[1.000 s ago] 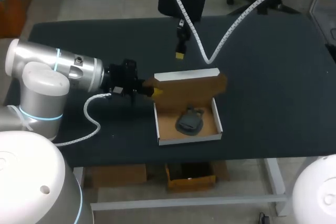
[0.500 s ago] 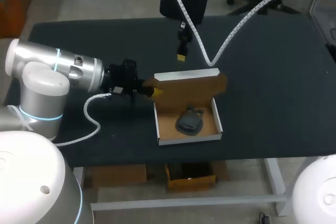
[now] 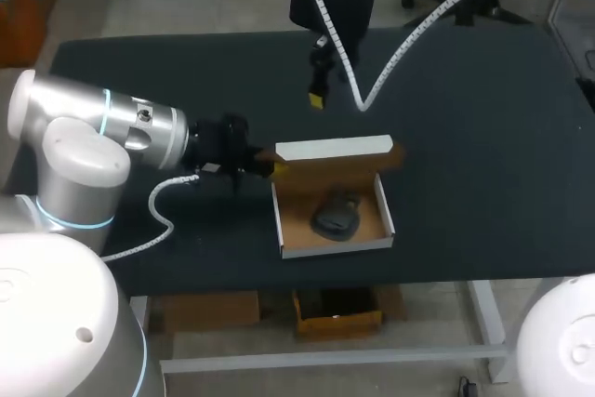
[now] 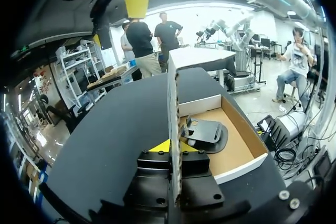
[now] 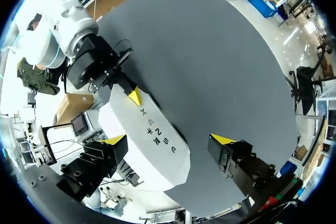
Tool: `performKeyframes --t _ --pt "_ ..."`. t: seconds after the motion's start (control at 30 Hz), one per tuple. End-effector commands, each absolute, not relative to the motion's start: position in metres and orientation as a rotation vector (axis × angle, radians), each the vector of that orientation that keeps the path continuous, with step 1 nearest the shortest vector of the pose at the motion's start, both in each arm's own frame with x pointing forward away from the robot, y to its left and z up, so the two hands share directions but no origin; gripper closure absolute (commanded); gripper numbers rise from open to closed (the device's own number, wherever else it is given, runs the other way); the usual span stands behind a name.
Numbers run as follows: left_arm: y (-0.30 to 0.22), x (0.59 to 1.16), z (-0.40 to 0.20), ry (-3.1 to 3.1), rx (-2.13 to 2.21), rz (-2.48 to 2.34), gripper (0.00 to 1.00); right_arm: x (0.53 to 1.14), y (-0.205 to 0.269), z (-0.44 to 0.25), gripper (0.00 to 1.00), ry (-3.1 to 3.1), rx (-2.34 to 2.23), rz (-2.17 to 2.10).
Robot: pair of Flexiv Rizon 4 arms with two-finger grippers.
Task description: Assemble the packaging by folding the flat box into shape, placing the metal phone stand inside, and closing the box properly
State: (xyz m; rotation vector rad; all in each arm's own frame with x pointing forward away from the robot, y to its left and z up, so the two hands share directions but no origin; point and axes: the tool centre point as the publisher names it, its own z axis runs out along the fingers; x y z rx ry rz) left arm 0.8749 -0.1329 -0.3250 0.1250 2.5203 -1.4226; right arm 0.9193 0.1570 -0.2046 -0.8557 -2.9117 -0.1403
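Observation:
The cardboard box tray [image 3: 383,204] lies open on the black table, with the dark metal phone stand [image 3: 333,216] lying inside it. The white lid flap [image 3: 333,149] stands up from the tray's far side and leans over it. My left gripper [image 3: 270,166] is shut on the lid's left edge; in the left wrist view the lid edge [image 4: 173,129] runs between its fingers, with the phone stand [image 4: 202,132] just beyond. My right gripper [image 3: 317,92] hangs open above the table behind the box. In the right wrist view the white lid [image 5: 157,135] lies under my right gripper [image 5: 168,139].
The black table [image 3: 483,118] has bare surface to the right of the box and behind it. My left arm's white cable [image 3: 163,216] loops over the table at the front left. The table's front edge runs just in front of the tray.
The lid has tipped further forward over the tray, showing more of its white outer face. My left gripper turned with it. My right gripper turned nearly in place.

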Motion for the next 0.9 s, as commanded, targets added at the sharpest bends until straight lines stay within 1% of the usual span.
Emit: performKeyframes --t 0.03,0.43,0.9 --pt "-0.132 0.863 -0.328 2.477 0.136 -1.407 1.0 0.92 0.151 -0.207 0.0 -2.837 -0.933 -0.17" --pt "-0.133 0.855 -0.334 2.384 0.258 -1.347 1.0 0.911 0.137 -0.216 0.0 -2.537 -1.196 -0.231" --pt "-0.139 0.855 -0.342 2.311 0.394 -1.242 1.0 0.896 0.124 -0.216 0.0 -2.427 -1.432 -0.169"
